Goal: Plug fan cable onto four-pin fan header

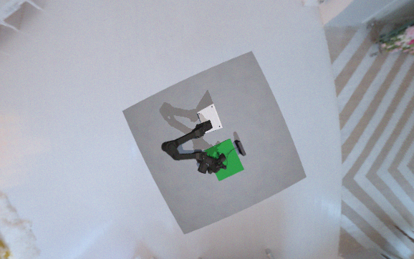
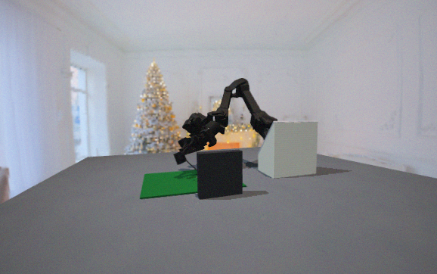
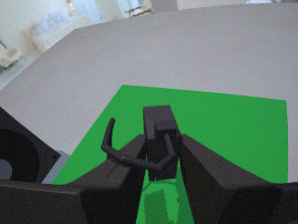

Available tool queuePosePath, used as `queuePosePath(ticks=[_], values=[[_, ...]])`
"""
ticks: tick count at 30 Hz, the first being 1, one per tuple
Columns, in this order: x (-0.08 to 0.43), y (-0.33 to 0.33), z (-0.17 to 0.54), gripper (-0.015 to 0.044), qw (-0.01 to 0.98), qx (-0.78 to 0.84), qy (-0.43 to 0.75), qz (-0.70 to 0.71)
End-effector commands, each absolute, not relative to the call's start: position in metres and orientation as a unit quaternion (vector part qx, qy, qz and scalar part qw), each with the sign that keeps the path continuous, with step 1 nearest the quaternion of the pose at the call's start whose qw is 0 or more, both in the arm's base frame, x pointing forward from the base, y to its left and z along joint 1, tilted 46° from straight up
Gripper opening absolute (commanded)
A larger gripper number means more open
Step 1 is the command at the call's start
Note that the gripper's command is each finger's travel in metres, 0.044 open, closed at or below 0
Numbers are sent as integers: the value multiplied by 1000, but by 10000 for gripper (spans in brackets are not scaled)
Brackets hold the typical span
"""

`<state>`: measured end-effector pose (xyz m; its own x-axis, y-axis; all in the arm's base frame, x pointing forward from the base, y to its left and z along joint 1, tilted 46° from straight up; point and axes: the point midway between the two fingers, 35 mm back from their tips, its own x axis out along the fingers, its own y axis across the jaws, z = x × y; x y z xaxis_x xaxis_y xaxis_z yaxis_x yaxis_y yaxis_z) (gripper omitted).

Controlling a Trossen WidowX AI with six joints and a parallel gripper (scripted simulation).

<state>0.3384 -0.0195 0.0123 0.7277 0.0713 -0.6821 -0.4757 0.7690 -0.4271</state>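
My gripper is shut on the fan's plug, a dark block that sticks out past the fingertips. In the exterior view the gripper slants down and holds it in the air above the green board. A thin dark cable curves from the plug; in the exterior view it runs toward the fan. The black square fan stands upright at the board's edge. The four-pin header cannot be made out in any view. The plug is apart from the board.
A white block with a sloped side stands beside the arm's base, on the grey table. The fan is at the left edge of the wrist view. The arm and its shadow cover part of the board in the top view.
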Motion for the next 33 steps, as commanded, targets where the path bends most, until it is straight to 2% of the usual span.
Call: queuePosePath(ticks=[1, 33], values=[[336, -18, 17, 0, 882, -312, 312, 162], [311, -18, 48, 0, 889, -390, 166, 173]])
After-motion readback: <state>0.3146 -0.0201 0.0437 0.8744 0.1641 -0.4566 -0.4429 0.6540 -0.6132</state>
